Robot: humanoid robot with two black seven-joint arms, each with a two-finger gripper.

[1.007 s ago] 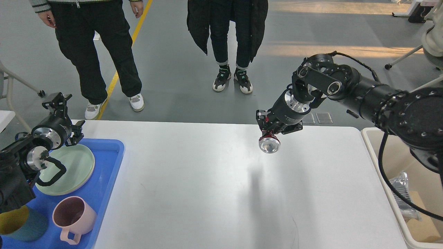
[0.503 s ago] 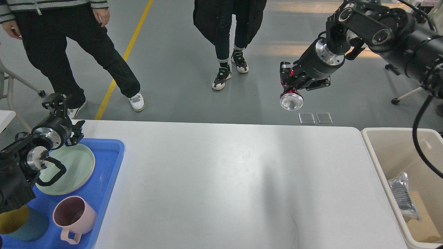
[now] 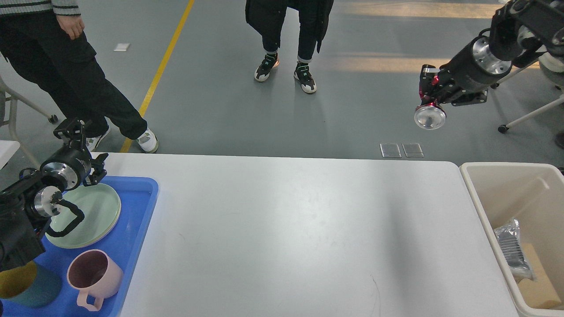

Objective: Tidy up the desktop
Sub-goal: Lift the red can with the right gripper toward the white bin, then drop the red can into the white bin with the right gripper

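The desktop (image 3: 286,229) is a wide white tabletop filling the middle of the head view, bare across its centre. My right gripper (image 3: 426,102) hangs high at the upper right, beyond the table's far edge and over the floor. It is shut on a small red can (image 3: 430,117) whose silver end faces me. My left gripper (image 3: 72,128) sits at the far left, above the back corner of the blue tray (image 3: 141,211). It is dark and open, with its fingers spread.
The blue tray holds a pale green plate (image 3: 88,215), a pink mug (image 3: 94,275) and a teal cup (image 3: 26,286). A cream bin (image 3: 473,193) at the right edge holds a silver wrapper (image 3: 511,246) and cardboard (image 3: 535,281). Two people (image 3: 286,26) stand beyond the table.
My right arm has carried the can up and to the right, past the far edge. The left arm has not moved. The people have shifted their feet.
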